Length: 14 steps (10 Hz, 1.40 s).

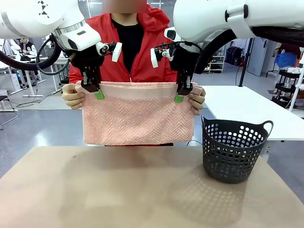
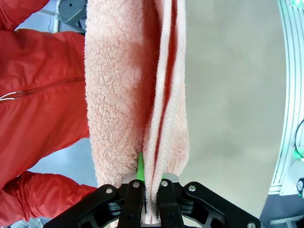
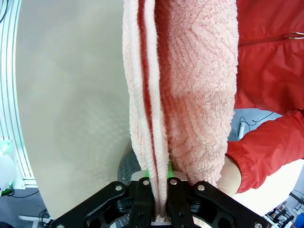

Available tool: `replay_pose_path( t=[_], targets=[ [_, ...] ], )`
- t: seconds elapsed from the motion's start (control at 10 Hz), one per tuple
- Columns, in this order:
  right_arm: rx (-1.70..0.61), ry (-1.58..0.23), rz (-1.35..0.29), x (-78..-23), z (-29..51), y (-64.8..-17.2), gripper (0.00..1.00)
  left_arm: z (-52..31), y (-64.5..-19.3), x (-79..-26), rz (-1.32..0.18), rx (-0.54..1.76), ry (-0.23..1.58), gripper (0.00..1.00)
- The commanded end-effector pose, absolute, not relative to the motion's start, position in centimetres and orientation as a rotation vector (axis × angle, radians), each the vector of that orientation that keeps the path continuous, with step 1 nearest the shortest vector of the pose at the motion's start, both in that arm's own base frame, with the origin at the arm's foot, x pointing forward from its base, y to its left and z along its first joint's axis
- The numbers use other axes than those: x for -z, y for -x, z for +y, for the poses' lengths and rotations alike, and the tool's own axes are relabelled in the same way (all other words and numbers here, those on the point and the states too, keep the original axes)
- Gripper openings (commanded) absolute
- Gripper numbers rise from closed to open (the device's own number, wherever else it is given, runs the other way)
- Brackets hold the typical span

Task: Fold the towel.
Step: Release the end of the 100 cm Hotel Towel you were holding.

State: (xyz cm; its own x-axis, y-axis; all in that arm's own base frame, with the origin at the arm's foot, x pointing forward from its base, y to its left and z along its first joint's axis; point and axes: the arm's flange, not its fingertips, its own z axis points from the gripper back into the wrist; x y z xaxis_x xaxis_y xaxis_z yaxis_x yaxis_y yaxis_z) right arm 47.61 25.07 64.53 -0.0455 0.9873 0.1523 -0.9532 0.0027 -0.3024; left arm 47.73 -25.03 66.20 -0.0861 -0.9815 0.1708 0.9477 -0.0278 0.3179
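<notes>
The salmon-pink towel (image 1: 137,121) hangs doubled over in the air above the far edge of the table, its plain band along the top. My left gripper (image 1: 99,94) is shut on its upper left corner and my right gripper (image 1: 178,98) is shut on its upper right corner. The person's hands (image 1: 72,96) hold the same two corners from behind. In the left wrist view the towel (image 2: 133,95) runs up from between my closed fingers (image 2: 131,202). The right wrist view shows the towel (image 3: 190,85) pinched the same way between the black fingers (image 3: 142,202).
A dark perforated basket (image 1: 233,149) stands on the right of the brown table (image 1: 142,190). The person in a red jacket (image 1: 142,52) stands just behind the towel. A white table (image 1: 247,109) lies beyond at the right.
</notes>
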Motion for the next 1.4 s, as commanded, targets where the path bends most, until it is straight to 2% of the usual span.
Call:
replay_pose_path(
  t=[0.0,0.1,0.2,0.3,0.5,0.6,0.7,0.8,1.0,1.3],
  targets=[
    [-1.591,0.121,-0.367,-64.8,24.7,-47.5,0.0,-24.8,-47.8,-66.4,-0.398,1.613,-0.114,0.0],
    [-1.576,0.116,-0.366,-64.5,25.1,-47.6,0.19,-25.0,-47.7,-66.2,-0.399,1.609,-0.107,0.52],
    [-1.588,0.125,-0.364,-64.9,24.7,-47.5,0.34,-25.0,-47.6,-66.5,-0.411,1.617,-0.121,0.53],
    [-1.577,0.121,-0.374,-65.3,24.5,-47.3,0.49,-25.0,-47.4,-66.8,-0.422,1.606,-0.123,1.0],
    [-1.572,0.109,-0.405,-66.6,24.2,-46.6,0.79,-24.7,-46.8,-68.3,-0.463,1.581,-0.111,1.0],
    [-1.542,0.054,-0.431,-68.5,23.4,-46.2,0.94,-23.8,-46.1,-70.2,-0.469,1.521,-0.035,0.74],
    [-1.498,0.028,-0.463,-70.3,22.4,-45.7,1.0,-22.9,-45.4,-71.9,-0.49,1.471,-0.003,0.87],
    [-1.406,-0.001,-0.52,-72.8,20.5,-44.5,1.0,-21.2,-44.1,-74.4,-0.528,1.385,0.038,1.0],
    [-1.198,-0.073,-0.576,-75.5,14.9,-42.6,0.98,-16.5,-41.6,-77.3,-0.551,1.158,0.073,1.0],
    [-0.867,-0.125,-0.634,-75.5,5.6,-40.9,1.0,-7.4,-38.5,-78.2,-0.637,0.845,0.047,1.0]
  ],
)
